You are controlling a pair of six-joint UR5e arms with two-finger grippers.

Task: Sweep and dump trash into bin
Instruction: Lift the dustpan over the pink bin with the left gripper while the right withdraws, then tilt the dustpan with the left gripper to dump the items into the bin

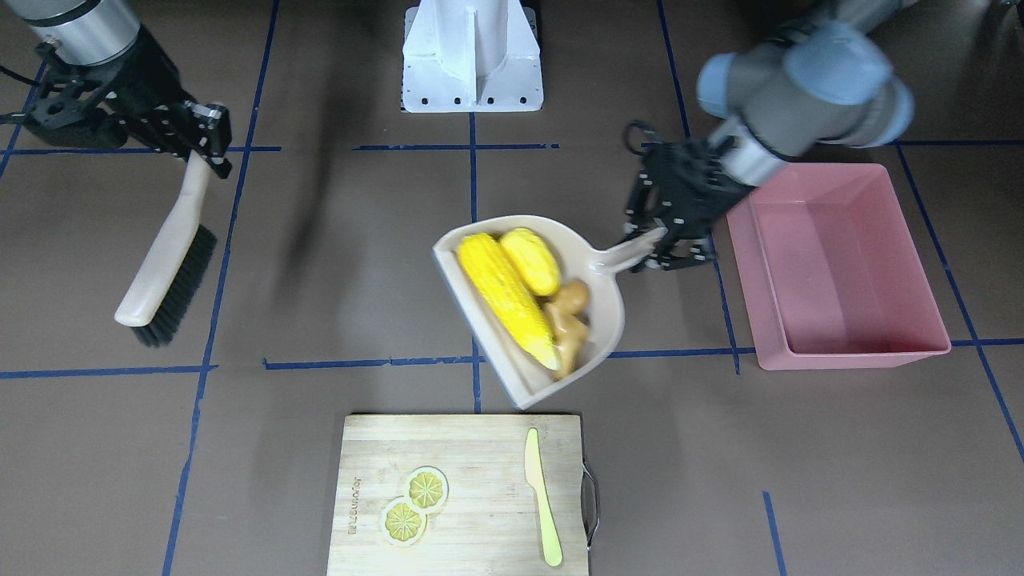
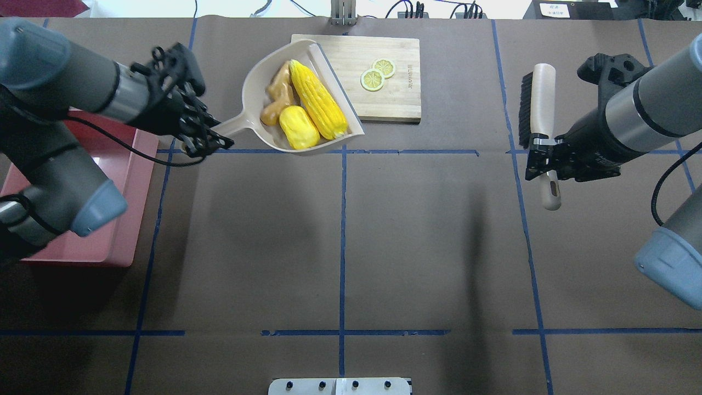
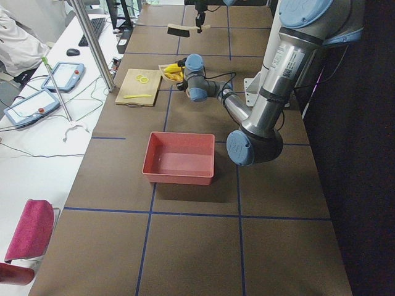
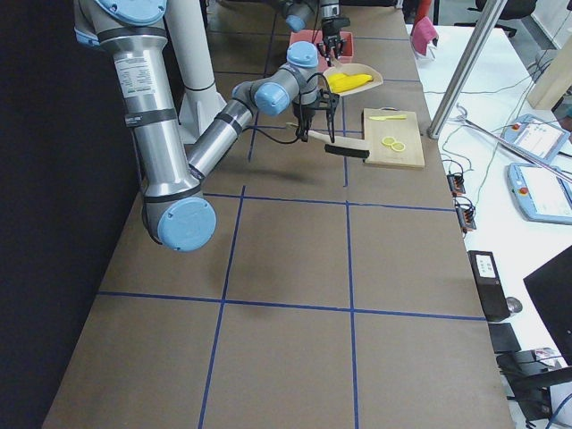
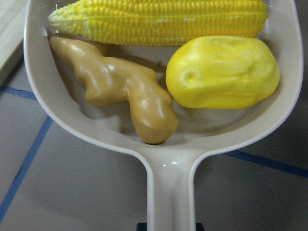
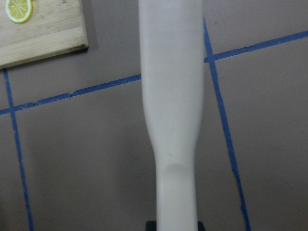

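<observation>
The long corn cob point(image 1: 506, 298) point(image 2: 318, 99) point(image 5: 159, 21), the stubby yellow lump point(image 1: 531, 260) point(image 2: 299, 127) point(image 5: 222, 72) and the tan ginger root point(image 1: 569, 322) point(image 2: 277, 93) point(image 5: 122, 91) all lie in the beige dustpan point(image 1: 602, 320) point(image 2: 249, 88) point(image 5: 171, 173). My left gripper point(image 1: 658, 240) point(image 2: 211, 137) is shut on the dustpan's handle and holds the pan above the table, beside the pink bin point(image 1: 840, 268) point(image 2: 118, 219) point(image 3: 179, 158). My right gripper point(image 1: 204, 148) point(image 2: 543, 159) is shut on a beige brush point(image 1: 164, 268) point(image 2: 540, 104) point(image 6: 171, 110), held off to the far side.
A wooden cutting board point(image 1: 460, 496) point(image 2: 384, 88) with two lemon slices point(image 1: 414, 504) point(image 2: 377, 74) and a pale yellow knife point(image 1: 542, 500) lies just past the dustpan's mouth. The robot's white base point(image 1: 472, 60) stands at the table's robot side. Blue tape lines cross the brown tabletop.
</observation>
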